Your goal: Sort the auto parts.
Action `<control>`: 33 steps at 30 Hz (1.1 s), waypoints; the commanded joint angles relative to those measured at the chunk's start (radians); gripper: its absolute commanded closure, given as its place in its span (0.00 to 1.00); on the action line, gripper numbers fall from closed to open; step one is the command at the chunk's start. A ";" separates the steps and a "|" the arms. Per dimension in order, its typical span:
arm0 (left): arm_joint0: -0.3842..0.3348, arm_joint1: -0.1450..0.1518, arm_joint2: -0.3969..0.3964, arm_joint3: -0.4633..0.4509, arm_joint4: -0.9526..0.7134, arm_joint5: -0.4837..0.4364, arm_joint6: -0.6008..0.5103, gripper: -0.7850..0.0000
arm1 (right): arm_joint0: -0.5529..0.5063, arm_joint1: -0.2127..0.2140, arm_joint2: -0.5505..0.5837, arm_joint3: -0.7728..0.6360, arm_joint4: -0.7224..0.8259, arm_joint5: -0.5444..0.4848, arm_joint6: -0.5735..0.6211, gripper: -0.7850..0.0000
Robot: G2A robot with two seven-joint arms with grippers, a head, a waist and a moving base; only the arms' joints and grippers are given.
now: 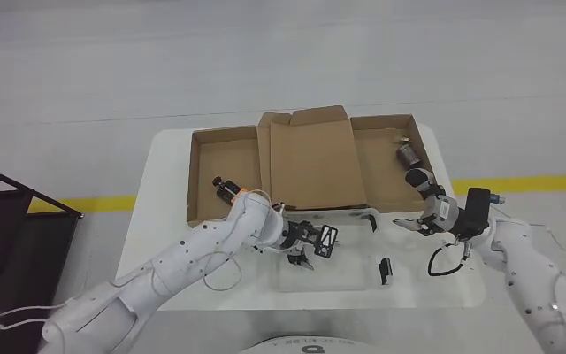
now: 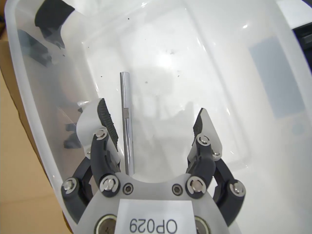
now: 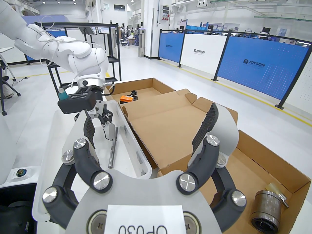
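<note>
One slim polished steel rod (image 2: 126,122) in translucent plastic bin (image 2: 207,62), left gripper (image 2: 153,105) spread wide — right gripper (image 3: 150,113) too.

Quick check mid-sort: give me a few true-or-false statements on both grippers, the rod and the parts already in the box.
1. The left gripper is open, with the metal rod lying between its fingers. True.
2. The rod lies in the cardboard box. False: it lies on the floor of the clear bin.
3. The right gripper is shut on the cylindrical bearing. False: it is open and empty, and the bearing lies in a box compartment.
4. The orange and black part lies in a different box compartment from the bearing. True.
</note>
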 commanded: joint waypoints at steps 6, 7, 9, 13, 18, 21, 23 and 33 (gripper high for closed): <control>-0.048 -0.045 0.041 0.037 -0.029 0.046 -0.080 0.22 | 0.000 0.000 0.000 0.000 0.000 0.000 0.000 0.00; -0.052 -0.052 0.046 0.044 -0.035 0.054 -0.094 0.22 | 0.000 0.000 0.000 0.000 0.000 0.000 0.000 0.00; -0.061 -0.064 0.054 0.061 -0.049 0.075 -0.124 0.24 | 0.000 0.000 0.000 0.000 0.000 0.000 0.000 0.00; -0.078 -0.088 0.073 0.086 -0.061 0.099 -0.169 0.25 | 0.000 0.000 0.000 0.000 0.000 0.000 0.000 0.00; -0.096 -0.112 0.090 0.119 -0.068 0.110 -0.181 0.34 | 0.000 0.000 0.000 0.000 0.000 0.000 0.000 0.00; -0.102 -0.125 0.098 0.144 -0.076 0.110 -0.180 0.38 | 0.000 0.000 0.000 0.000 0.000 0.000 0.000 0.00; -0.106 -0.134 0.104 0.160 -0.082 0.108 -0.178 0.38 | 0.000 0.000 0.000 0.000 0.000 0.000 0.000 0.00; -0.119 -0.167 0.121 0.222 -0.110 0.089 -0.174 0.44 | 0.000 0.000 0.000 0.000 0.000 0.000 0.000 0.00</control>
